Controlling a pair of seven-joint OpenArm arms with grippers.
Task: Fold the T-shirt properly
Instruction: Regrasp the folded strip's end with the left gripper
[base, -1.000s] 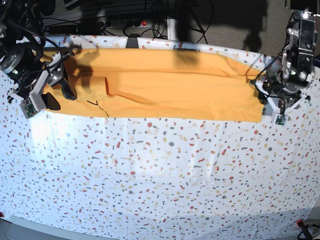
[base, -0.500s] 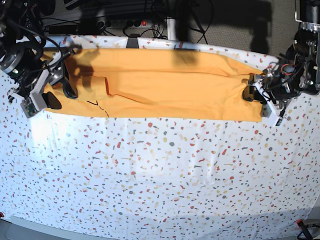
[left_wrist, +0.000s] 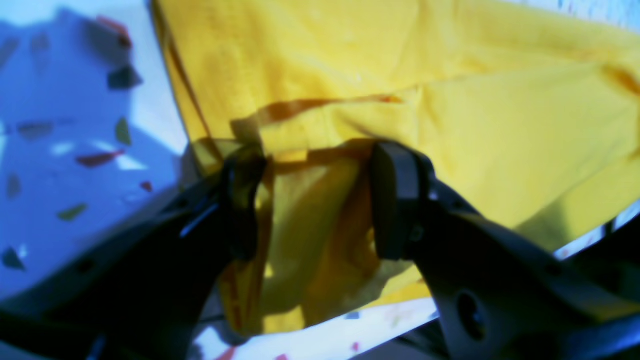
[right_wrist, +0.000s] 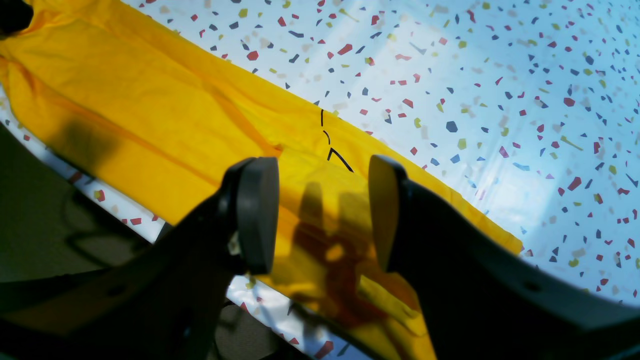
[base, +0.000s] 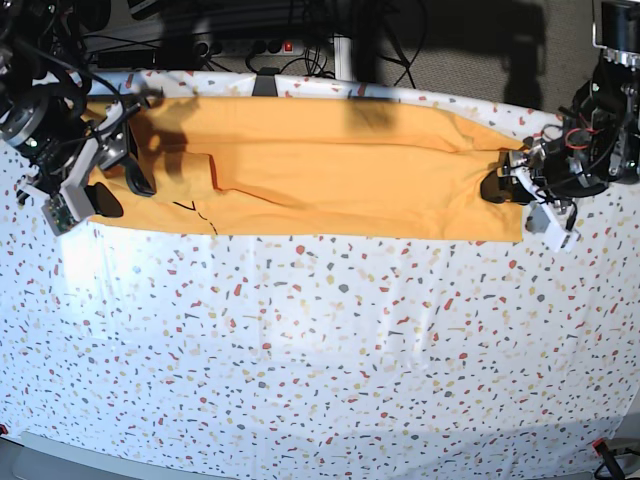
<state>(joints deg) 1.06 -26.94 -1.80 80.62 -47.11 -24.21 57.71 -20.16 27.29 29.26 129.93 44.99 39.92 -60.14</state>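
The right tool (base: 113, 188) hangs over one end of the T-shirt (base: 320, 165) near a far corner of the bench (base: 320, 350), its jaws spread wide and holding nothing. The shirt — plain mustard orange, thin and softly creased — lies folded into a long band along the bench's far edge. At its other end the left tool (left_wrist: 310, 200) has bunched fabric between its parted jaws — whether they pinch it, I cannot tell.
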